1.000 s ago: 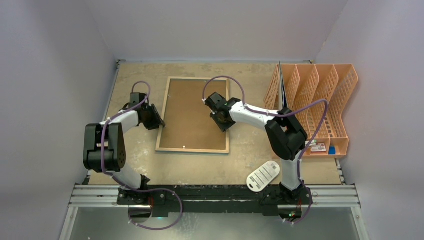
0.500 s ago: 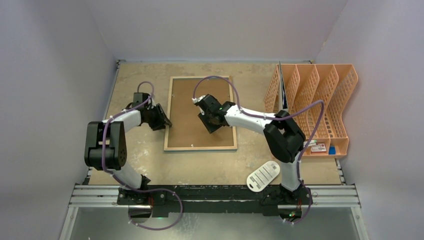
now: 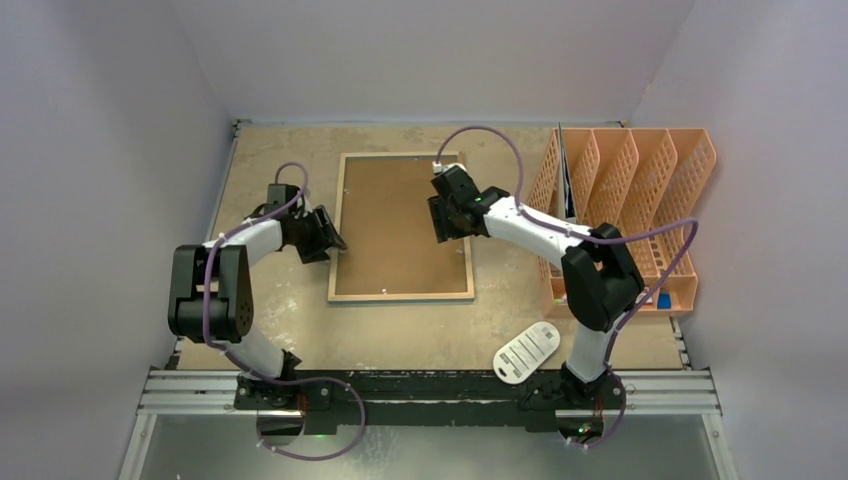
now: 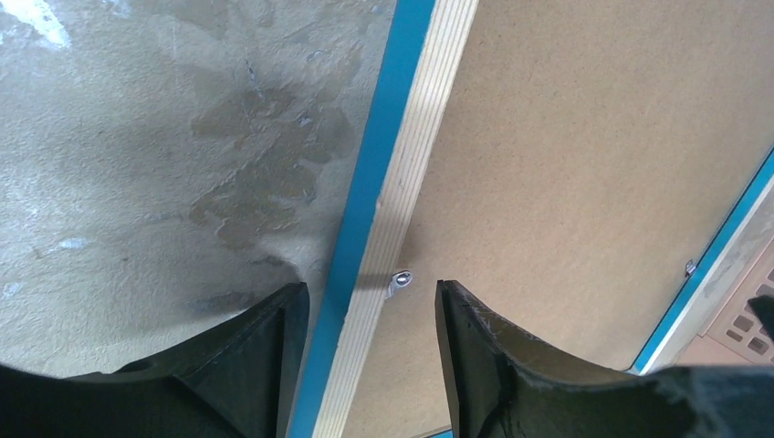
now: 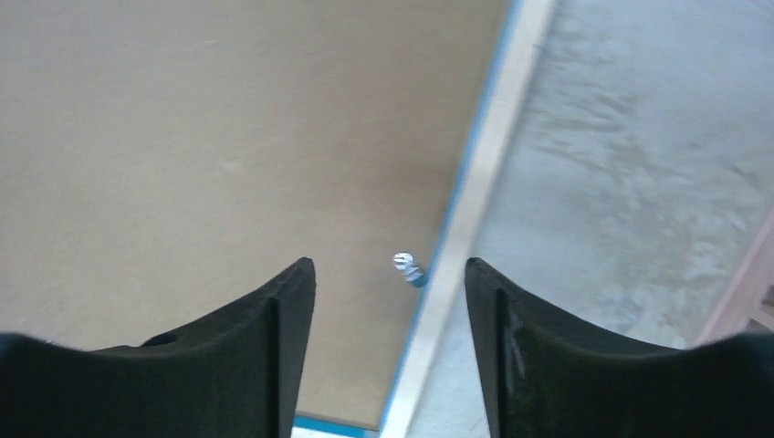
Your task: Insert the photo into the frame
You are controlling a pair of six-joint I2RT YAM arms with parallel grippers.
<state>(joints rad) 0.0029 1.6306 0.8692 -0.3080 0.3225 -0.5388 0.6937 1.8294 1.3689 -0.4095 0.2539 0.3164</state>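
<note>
The frame (image 3: 338,228) lies face down in the middle of the table, its brown backing board (image 3: 400,225) up. In the left wrist view its left border (image 4: 402,192) shows light wood with a blue side. My left gripper (image 3: 331,240) is open, its fingers (image 4: 274,347) either side of that border and a small metal tab (image 4: 400,279). My right gripper (image 3: 441,224) is open over the right border (image 5: 479,196), a metal tab (image 5: 407,267) between its fingers (image 5: 292,310). Neither holds anything. I cannot make out the photo.
An orange file rack (image 3: 650,200) stands at the right, with a thin dark sheet (image 3: 564,175) upright in its left slot. Small items (image 3: 640,296) lie at its near end. A white tag (image 3: 527,351) lies near the right arm's base. Walls close in the sides and back.
The frame slid right and squared up a second ago, then stayed. My right gripper moved from the backing's middle to the right border. Both grippers opened wider.
</note>
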